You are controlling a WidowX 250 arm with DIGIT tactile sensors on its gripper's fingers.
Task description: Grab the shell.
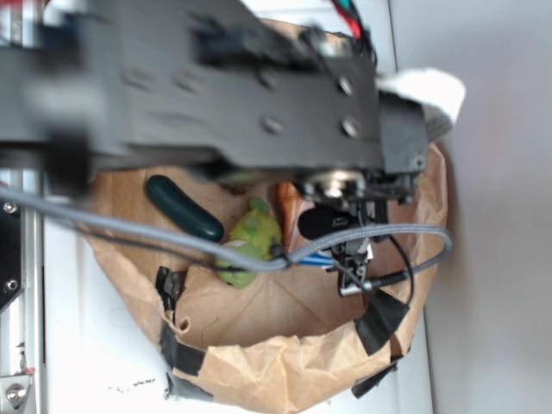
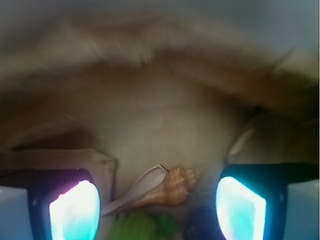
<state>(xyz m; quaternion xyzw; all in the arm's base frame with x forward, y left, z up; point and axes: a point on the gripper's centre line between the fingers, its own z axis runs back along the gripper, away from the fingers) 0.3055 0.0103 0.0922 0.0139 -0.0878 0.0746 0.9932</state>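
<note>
The gripper (image 2: pixel 157 202) stood wide, holding nothing. The shell (image 2: pixel 162 189) lay between its fingers inside the paper bag (image 1: pixel 285 362), beside the green plush (image 1: pixel 250 241). Descent and closure remained outstanding.

A robot test bench in a lab or workshop is indicated rather than a home. A plain white work surface (image 1: pixel 86 345) is seen, with a bolted aluminium rail (image 1: pixel 19 285) fixed along one edge. A crumpled brown paper bag patched with black tape (image 1: pixel 285 362) is set on it as a makeshift bin. A black bolted robot arm (image 1: pixel 216 78) and a grey braided cable (image 1: pixel 172 237) are seen above. A plain grey wall (image 1: pixel 492 259) is visible beside the surface.
</note>
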